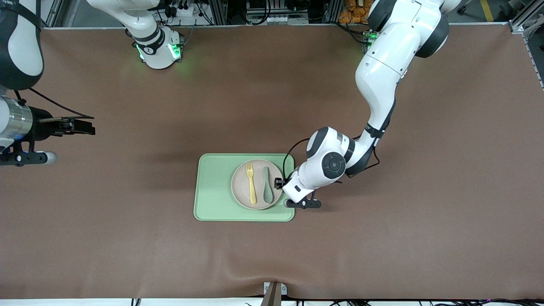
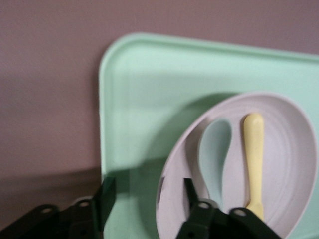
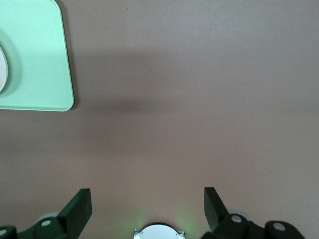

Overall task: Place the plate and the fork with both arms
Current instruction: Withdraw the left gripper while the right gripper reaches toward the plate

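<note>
A: In the front view, how do the arms stand?

B: The left arm comes down from its base and bends low, so the left gripper [image 1: 284, 192] sits at the rim of the plate [image 1: 242, 193], at the tray's edge toward the left arm's end of the table. The right gripper [image 1: 87, 126] is held over bare table at the right arm's end, well apart from the tray; this arm is moving.

A: And the task's things?

B: The plate lies on the light-green tray [image 1: 214, 187]. The pale-yellow fork [image 1: 251, 183] lies on the plate, beside a grey-green spoon [image 1: 267, 185]. The table [image 1: 127, 238] has a brown cover, and cables and metal frames run along the edge by the bases.

A: What does the left wrist view show?

B: The left gripper [image 2: 147, 199] has its jaws spread across the plate's [image 2: 294, 164] rim: one finger is over the tray [image 2: 144, 89], the other inside the plate near the spoon [image 2: 214, 154]. They are not pressed on it. The fork [image 2: 253, 154] lies just beside the spoon.

A: And the right wrist view?

B: The right gripper [image 3: 148, 209] has its jaws wide apart over brown table [image 3: 199, 99], holding nothing. One corner of the tray [image 3: 40, 64] shows.
</note>
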{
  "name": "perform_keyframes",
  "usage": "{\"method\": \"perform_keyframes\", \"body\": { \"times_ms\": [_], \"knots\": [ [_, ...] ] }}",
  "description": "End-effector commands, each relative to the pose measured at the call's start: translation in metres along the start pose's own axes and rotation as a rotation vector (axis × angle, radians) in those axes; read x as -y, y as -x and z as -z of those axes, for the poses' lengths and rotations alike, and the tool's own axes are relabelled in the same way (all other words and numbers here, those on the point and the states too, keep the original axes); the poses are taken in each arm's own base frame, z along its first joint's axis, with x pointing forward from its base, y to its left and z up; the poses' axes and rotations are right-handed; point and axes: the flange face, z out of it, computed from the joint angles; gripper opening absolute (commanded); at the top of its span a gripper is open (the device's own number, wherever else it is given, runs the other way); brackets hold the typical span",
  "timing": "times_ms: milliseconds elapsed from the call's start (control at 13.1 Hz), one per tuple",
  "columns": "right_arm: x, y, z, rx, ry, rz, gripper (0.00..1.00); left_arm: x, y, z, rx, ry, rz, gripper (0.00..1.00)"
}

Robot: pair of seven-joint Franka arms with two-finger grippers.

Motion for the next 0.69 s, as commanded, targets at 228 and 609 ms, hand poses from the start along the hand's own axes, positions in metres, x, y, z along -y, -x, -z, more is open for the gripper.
{"method": "perform_keyframes", "body": {
  "times_ms": [228,609],
  "knots": [
    [0.056,-0.029,-0.003,-0.123,0.018,0.044,1.0,0.009,-0.023,0.112,-0.048,-0.083,-0.032,1.0],
    [0.152,-0.066,-0.052,-0.161,0.02,0.129,1.0,0.045,-0.037,0.218,-0.044,-0.104,0.031,1.0]
  ]
}}
